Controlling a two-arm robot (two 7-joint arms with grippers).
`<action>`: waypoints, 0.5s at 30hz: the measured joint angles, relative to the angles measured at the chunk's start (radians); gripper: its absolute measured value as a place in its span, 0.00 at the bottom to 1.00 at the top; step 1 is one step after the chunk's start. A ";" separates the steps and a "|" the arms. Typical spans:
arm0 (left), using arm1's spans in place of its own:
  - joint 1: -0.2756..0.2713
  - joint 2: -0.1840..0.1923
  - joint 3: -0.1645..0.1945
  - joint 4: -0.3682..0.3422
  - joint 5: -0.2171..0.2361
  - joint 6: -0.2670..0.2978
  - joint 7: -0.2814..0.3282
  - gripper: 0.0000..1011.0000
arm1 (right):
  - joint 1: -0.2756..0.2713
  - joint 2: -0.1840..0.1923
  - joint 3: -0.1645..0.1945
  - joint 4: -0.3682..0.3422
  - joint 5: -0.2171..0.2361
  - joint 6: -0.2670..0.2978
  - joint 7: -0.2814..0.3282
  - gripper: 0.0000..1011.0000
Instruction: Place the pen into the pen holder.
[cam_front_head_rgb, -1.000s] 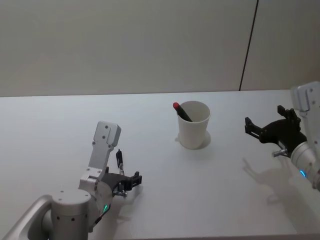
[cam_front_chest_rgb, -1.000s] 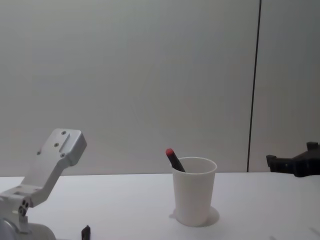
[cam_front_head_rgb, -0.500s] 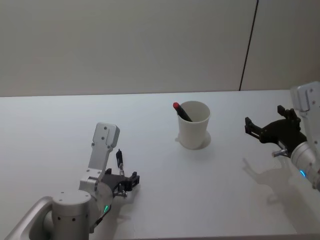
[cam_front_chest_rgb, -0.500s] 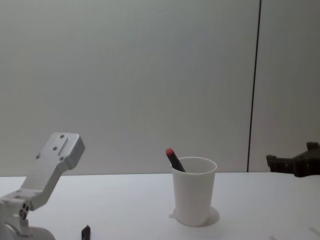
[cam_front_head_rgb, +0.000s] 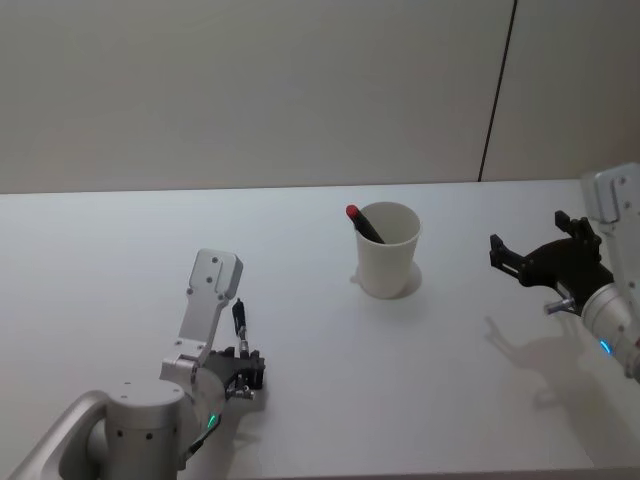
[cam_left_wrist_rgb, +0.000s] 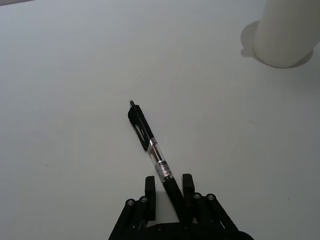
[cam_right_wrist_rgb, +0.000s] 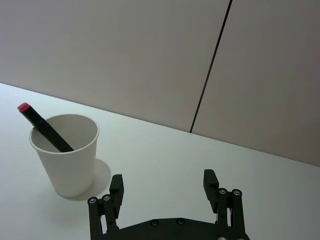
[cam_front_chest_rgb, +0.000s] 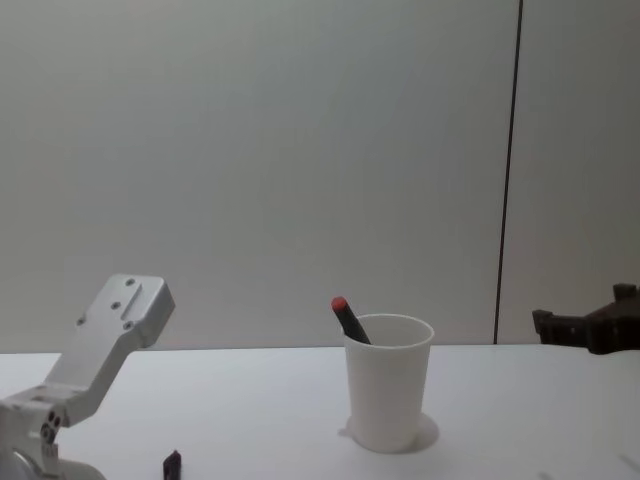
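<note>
Left wrist view looks straight down the left gripper, which sits low over the desk toward its near edge, left of the middle. Its two black fingers stand narrowly apart, astride the dark lower barrel of the pen. This is a black ballpoint lying flat on the bare top, its clip and push-button end pointing away toward the far edge. One finger looks to touch the barrel and the other leaves a sliver of desk showing, so I would not call it clamped yet.

I judge the pen light, stiff and smooth. It should lift easily, but pinched this near one end it may roll or swing in the pads. A hold closer to the middle would be steadier. A small printed label wraps the clear part of the barrel, and its writing is too fine to read.

Further out, about mid-desk, the pen holder stands upright. It is a plain white paper cup with no print, likely light enough to tip if bumped. A black marker with a red end already leans inside it, poking over the rim. Toward the right edge the right gripper hangs above the desk, jaws wide apart and holding nothing.
</note>
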 joint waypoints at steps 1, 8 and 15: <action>0.000 0.000 0.000 -0.001 0.001 0.004 0.000 0.35 | 0.000 0.000 0.000 0.000 0.000 0.000 0.000 0.99; 0.002 0.000 -0.002 -0.010 0.011 0.032 -0.003 0.14 | 0.000 0.000 0.000 0.000 0.000 0.000 0.000 0.99; 0.007 0.000 -0.004 -0.017 0.019 0.041 -0.004 0.13 | 0.000 0.000 0.000 0.000 0.000 0.000 0.000 0.99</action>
